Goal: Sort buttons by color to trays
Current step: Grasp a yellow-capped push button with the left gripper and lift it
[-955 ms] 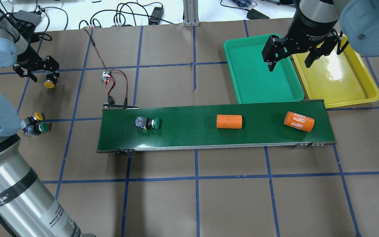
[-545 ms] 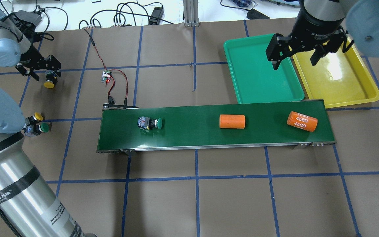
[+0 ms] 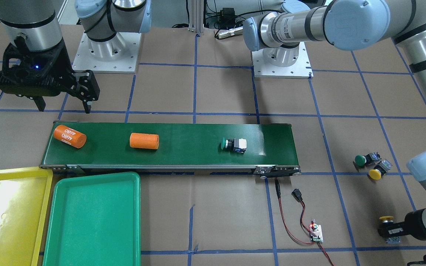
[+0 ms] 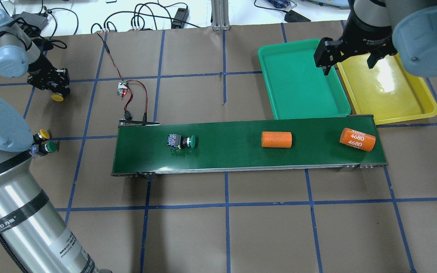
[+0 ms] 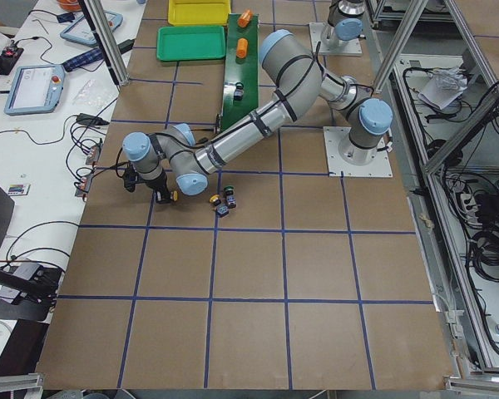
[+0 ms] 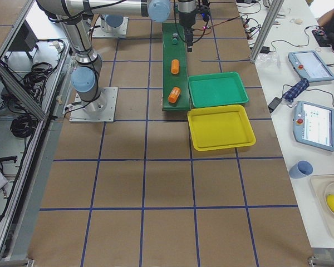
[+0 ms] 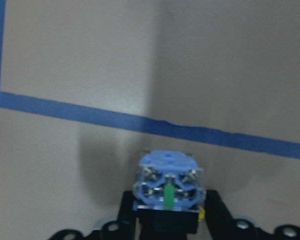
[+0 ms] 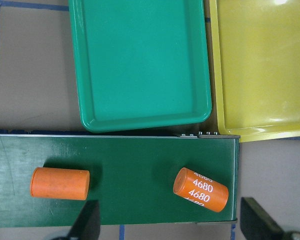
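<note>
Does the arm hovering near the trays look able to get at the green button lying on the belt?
Probably yes. The right gripper is open and empty, and the green button lies uncovered on the belt. The orange cylinders sit between them, but it could likely pass above those.

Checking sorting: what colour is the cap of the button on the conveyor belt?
Green; the button shows best overhead.

Four push-button switches, two green-capped, two yellow-capped: green button point(image 4: 181, 141) on the conveyor belt point(image 4: 230, 153); second green button point(image 4: 51, 147), yellow button point(image 4: 43, 134) and farther yellow button point(image 4: 56, 98) off the belt's wired end; two orange cylinders on the belt, plain cylinder point(image 4: 276, 139) and numbered cylinder point(image 4: 357, 139); two trays beside the belt's other end, green tray point(image 4: 298, 93) and yellow tray point(image 4: 398, 102).
</note>
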Controlling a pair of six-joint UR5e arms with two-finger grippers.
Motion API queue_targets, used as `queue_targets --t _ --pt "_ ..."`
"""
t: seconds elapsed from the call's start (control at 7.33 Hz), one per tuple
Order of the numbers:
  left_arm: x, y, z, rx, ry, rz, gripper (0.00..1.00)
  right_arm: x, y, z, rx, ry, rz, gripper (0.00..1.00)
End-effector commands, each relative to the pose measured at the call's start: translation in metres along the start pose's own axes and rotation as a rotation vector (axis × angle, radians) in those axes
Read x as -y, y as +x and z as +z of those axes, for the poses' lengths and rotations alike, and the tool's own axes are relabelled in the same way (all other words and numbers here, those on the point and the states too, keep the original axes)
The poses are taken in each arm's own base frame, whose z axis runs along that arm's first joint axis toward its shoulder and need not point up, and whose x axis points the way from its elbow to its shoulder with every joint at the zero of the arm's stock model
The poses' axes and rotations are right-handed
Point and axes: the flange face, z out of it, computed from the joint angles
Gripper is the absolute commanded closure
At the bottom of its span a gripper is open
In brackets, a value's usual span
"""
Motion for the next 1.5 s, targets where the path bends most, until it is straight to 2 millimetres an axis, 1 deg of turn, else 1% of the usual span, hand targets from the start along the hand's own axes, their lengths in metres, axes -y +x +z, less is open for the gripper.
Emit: queue_targets --t 0.0,0.14,0.27,0.41,0.55,0.68,0.82,0.95,1.09,1.23,1.36 --pt "-0.008 0.007 -0.023 -0.011 -0.025 -0.058 0.95 -0.008 -0.004 0.022 0.012 -0.040 0.031 0.01" --pt "-0.018 0.015 -0.050 -0.042 -0.052 -0.234 0.95 -0.008 -0.004 0.023 0.011 -0.043 0.093 0.00" --pt "-0.034 0.033 -0.074 -0.058 -0.113 -0.405 0.95 -0.011 -0.004 0.021 0.011 -0.047 0.107 0.00" --pt "-0.046 0.049 -0.093 -0.103 -0.144 -0.530 0.95 -0.011 -0.005 0.021 0.009 -0.048 0.104 0.00" --pt "-0.060 0.055 -0.104 -0.115 -0.194 -0.644 0.96 -0.015 -0.008 0.014 0.015 -0.034 0.097 0.00" --pt "-0.084 0.063 -0.113 -0.100 -0.273 -0.750 1.00 -0.017 -0.009 0.010 0.014 -0.027 0.085 0.00" --pt "-0.107 0.079 -0.115 -0.088 -0.301 -0.785 1.00 -0.014 -0.008 0.012 0.014 -0.026 0.067 0.00" --pt "-0.136 0.111 -0.101 -0.059 -0.346 -0.794 1.00 -0.015 -0.007 0.016 0.011 -0.041 0.068 0.00" --pt "-0.150 0.141 -0.104 -0.049 -0.298 -0.850 1.00 -0.016 -0.006 0.016 0.008 -0.044 0.065 0.00" --pt "-0.164 0.173 -0.109 -0.036 -0.278 -0.924 1.00 -0.018 -0.007 0.021 0.012 -0.053 0.062 0.00" --pt "-0.187 0.206 -0.105 -0.009 -0.293 -0.942 1.00 -0.020 -0.009 0.026 0.020 -0.062 0.051 0.00"
